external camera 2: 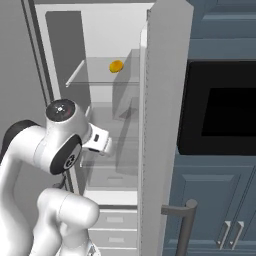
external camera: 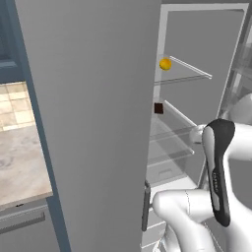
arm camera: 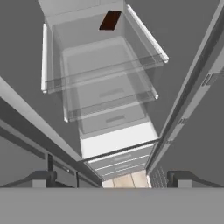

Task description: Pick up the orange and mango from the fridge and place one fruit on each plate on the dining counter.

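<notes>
No writing can be read on anything. The hand [arm camera: 112, 180] stands wide, holding and touching nothing, pointed into the open fridge [external camera: 197, 44]. A yellow-orange fruit [external camera: 165, 64] sits on the upper glass shelf [external camera: 189, 71] — orange or mango, I cannot tell — above a dark brown piece [external camera: 158, 108].

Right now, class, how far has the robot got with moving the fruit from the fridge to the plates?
Done: the fridge stands open, its glass shelves exposed. In hand: the arm is still outside, and the pincer is open and holds nothing. Left: one yellow-orange fruit sits on the upper shelf, not yet picked up, beside a small dark brown item one shelf lower. Both fruits must still be put on plates.
</notes>
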You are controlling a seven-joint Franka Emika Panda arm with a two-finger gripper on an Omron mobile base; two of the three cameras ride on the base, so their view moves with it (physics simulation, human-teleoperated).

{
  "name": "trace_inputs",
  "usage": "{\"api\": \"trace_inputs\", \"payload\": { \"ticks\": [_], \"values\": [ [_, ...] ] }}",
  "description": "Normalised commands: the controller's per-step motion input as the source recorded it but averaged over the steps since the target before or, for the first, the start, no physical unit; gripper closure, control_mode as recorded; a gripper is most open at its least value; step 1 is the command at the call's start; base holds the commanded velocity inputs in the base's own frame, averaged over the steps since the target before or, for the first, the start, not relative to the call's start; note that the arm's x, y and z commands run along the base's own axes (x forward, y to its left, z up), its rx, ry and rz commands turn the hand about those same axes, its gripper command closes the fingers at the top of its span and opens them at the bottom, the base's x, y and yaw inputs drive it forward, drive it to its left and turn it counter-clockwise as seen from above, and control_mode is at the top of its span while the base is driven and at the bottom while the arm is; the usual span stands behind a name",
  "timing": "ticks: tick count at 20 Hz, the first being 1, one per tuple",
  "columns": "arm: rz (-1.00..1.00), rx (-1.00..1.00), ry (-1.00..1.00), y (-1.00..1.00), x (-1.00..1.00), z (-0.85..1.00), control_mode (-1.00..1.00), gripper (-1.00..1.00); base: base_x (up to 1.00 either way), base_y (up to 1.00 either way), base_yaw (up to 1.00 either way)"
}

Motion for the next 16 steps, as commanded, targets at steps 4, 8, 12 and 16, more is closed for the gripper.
{"api": "trace_inputs", "payload": {
  "ticks": [4,8,12,16],
  "values": [
    [-0.12,-0.06,-0.04,0.16,0.45,0.65,-1.0,-1.0,0.0,0.0,0.0],
    [-0.17,-0.07,-0.01,0.16,0.52,0.53,-1.0,-1.0,0.0,0.0,0.0],
    [-0.15,-0.04,-0.06,0.12,0.55,0.61,-1.0,-1.0,0.0,0.0,0.0],
    [-0.07,-0.02,-0.04,0.0,0.57,0.55,-1.0,-1.0,0.0,0.0,0.0]
  ]
}}
